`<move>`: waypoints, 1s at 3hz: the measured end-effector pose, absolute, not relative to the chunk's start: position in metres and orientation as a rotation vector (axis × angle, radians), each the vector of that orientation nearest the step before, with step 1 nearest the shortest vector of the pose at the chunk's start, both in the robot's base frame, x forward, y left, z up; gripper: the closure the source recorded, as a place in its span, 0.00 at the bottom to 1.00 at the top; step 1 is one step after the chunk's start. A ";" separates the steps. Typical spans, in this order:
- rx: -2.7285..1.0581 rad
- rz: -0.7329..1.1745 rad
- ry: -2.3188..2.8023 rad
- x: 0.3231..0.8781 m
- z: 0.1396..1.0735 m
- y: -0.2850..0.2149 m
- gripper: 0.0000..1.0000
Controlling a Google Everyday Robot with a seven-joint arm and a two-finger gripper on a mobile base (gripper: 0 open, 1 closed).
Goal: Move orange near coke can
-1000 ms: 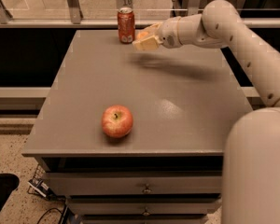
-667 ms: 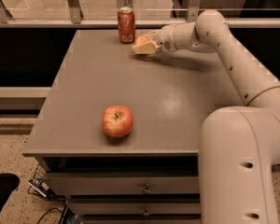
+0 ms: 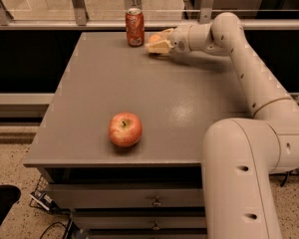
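1. Only a small patch of the orange (image 3: 154, 37) is seen. The rest is covered by the gripper (image 3: 157, 43), whose fingers are opening around it at the far end of the table (image 3: 89, 88).
2. Whether the orange rests on the tabletop cannot be told.
3. One coke can (image 3: 134, 27) is counted, upright, just left of the orange and apart from it.
4. One apple (image 3: 125, 129) is seen near the front edge, well apart from both.
5. One arm (image 3: 249, 78) is seen, cut off at the right and bottom edges.
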State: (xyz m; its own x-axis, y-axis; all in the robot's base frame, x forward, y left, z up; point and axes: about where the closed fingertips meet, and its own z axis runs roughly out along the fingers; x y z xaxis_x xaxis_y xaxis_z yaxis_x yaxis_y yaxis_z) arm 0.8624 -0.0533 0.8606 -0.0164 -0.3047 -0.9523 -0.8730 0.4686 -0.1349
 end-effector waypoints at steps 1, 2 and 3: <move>-1.057 0.627 1.575 0.863 0.859 -0.049 0.62; -1.060 0.632 1.575 0.863 0.857 -0.046 0.39; -1.064 0.637 1.574 0.863 0.855 -0.042 0.16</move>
State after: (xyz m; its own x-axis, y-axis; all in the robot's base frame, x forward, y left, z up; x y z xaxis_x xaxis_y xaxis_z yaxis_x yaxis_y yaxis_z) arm 0.8631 -0.0420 0.8552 -0.0198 -0.3035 -0.9526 -0.8804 0.4567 -0.1273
